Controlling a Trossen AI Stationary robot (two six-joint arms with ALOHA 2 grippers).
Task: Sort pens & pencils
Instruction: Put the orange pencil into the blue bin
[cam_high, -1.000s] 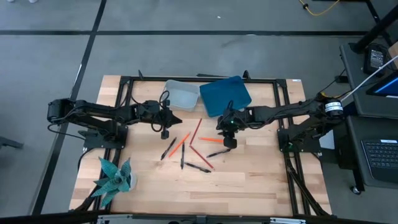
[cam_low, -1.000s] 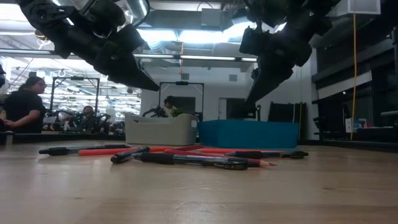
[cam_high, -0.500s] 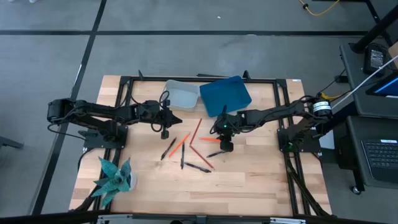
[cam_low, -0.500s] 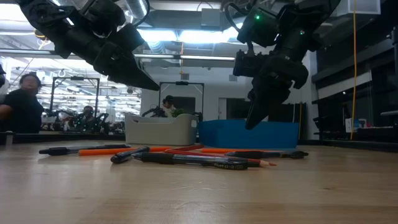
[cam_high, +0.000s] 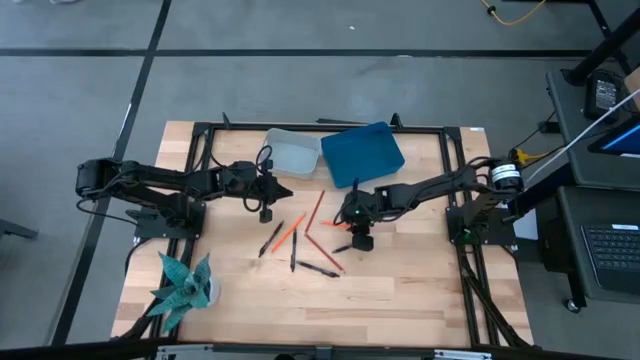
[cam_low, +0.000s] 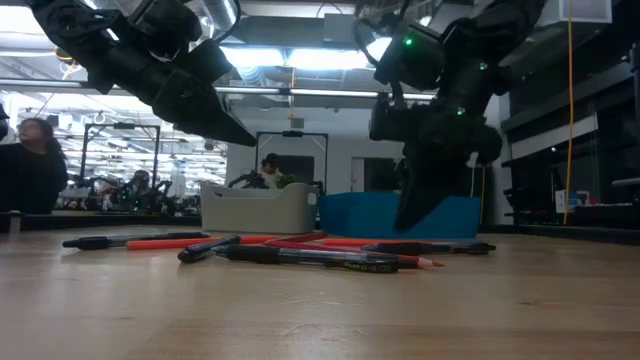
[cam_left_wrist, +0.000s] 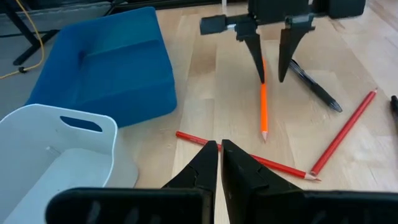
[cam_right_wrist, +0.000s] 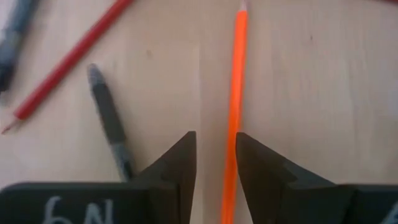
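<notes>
Several red and orange pencils and black pens lie loose and flat on the wooden table's middle (cam_high: 310, 240). My right gripper (cam_right_wrist: 214, 135) is open and points steeply down. Its fingers stand on either side of an orange pencil (cam_right_wrist: 234, 87), near the middle of it; whether they touch it does not show. The left wrist view shows those fingers (cam_left_wrist: 256, 59) just over that pencil (cam_left_wrist: 263, 109). A black pen (cam_right_wrist: 111, 121) and a red pencil (cam_right_wrist: 68, 65) lie beside it. My left gripper (cam_left_wrist: 219, 146) hovers shut above the table, left of the pile.
A white bin (cam_high: 291, 155) and a blue bin (cam_high: 362, 153) stand side by side at the table's far edge. A teal paper plant (cam_high: 185, 285) sits at the near left corner. People show in the room beyond the table (cam_low: 35, 165).
My right gripper has sunk toward the table and turned a little, and now stands over the orange pencil. Its finger gap has stayed the same. The pens and pencils have not moved.
</notes>
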